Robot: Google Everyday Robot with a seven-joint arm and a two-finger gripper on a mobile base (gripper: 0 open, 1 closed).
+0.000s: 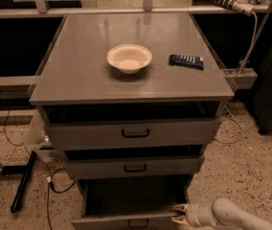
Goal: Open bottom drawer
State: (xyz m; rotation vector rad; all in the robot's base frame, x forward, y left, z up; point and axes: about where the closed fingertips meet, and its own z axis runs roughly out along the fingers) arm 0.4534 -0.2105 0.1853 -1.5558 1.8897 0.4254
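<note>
The bottom drawer (126, 220) of the grey cabinet stands pulled well out, its dark inside showing and its front at the lower edge of the camera view. Its small black handle (137, 223) is just inside the frame's bottom edge. My gripper (178, 213) reaches in from the lower right on a white arm. Its tips sit at the right end of the drawer front, to the right of the handle.
The top drawer (135, 133) and middle drawer (135, 167) both stick out a little. On the cabinet top (78, 75) rest a white bowl (129, 58) and a dark flat object (187, 61). Cables (54, 186) and a black bar (23, 181) lie on the speckled floor at left.
</note>
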